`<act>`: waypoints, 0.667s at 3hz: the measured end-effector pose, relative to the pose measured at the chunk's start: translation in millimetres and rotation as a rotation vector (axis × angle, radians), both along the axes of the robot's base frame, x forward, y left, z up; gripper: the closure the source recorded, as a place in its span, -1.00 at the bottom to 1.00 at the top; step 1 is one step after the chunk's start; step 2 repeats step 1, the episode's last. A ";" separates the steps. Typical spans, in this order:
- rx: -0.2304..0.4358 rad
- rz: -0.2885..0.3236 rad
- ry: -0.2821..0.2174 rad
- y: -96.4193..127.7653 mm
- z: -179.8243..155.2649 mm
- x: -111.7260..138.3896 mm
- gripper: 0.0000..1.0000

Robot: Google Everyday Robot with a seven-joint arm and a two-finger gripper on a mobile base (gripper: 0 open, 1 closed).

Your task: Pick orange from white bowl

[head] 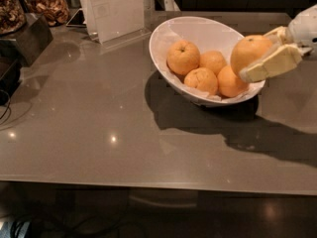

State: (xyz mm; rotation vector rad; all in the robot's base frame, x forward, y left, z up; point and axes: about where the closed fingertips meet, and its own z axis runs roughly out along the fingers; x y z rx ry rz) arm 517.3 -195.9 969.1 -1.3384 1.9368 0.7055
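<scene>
The white bowl (171, 33) stands tilted on the grey counter, lined with white paper. The large pale orange (249, 52) is held in my gripper (260, 53), lifted above the bowl's right rim. One cream finger (271, 64) runs along the orange's near side and the other shows behind it. Several smaller, deeper-orange fruits stay in the bowl: one with a dark stem dimple (183, 57), one at the front (201, 80), one behind (213, 61), one at the right (232, 81).
A clear stand holding a printed sheet (115, 11) is behind the bowl at the left. Jars of dried food (43, 5) and a dark box (27, 38) sit at the far left. The counter's front edge (148, 182) runs across the bottom.
</scene>
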 end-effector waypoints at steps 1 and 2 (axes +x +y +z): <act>0.001 -0.005 0.004 -2.3 -2.0 -1.5 1.00; 0.001 -0.005 0.004 -2.3 -2.0 -1.5 1.00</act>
